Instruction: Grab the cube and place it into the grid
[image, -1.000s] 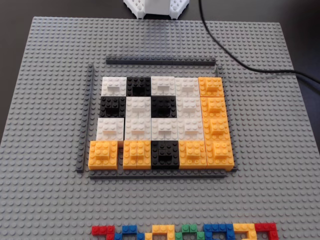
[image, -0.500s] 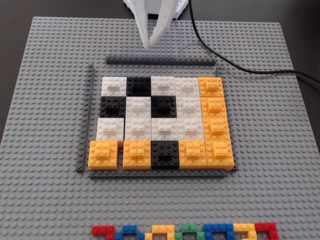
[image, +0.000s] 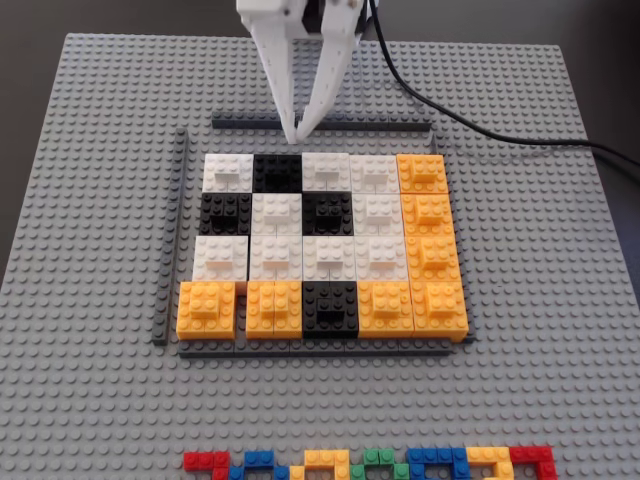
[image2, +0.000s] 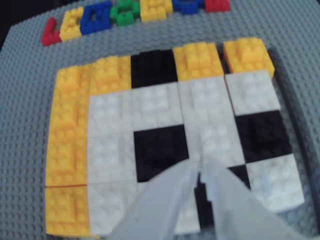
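Note:
The grid is an array of white, black and orange blocks inside dark-grey strips, and every cell holds a block. Several white blocks with a raised brick sit in cells, such as the one at the back. I cannot tell which of them is the cube, and none lies loose outside the grid. My white gripper hangs over the back strip, shut and empty. In the wrist view the gripper is over the grid's near rows, jaws together.
The large grey studded baseplate carries everything. A row of small multicoloured bricks lies at the front edge and also shows in the wrist view. The left grey strip stands apart, slightly tilted. A black cable runs off right.

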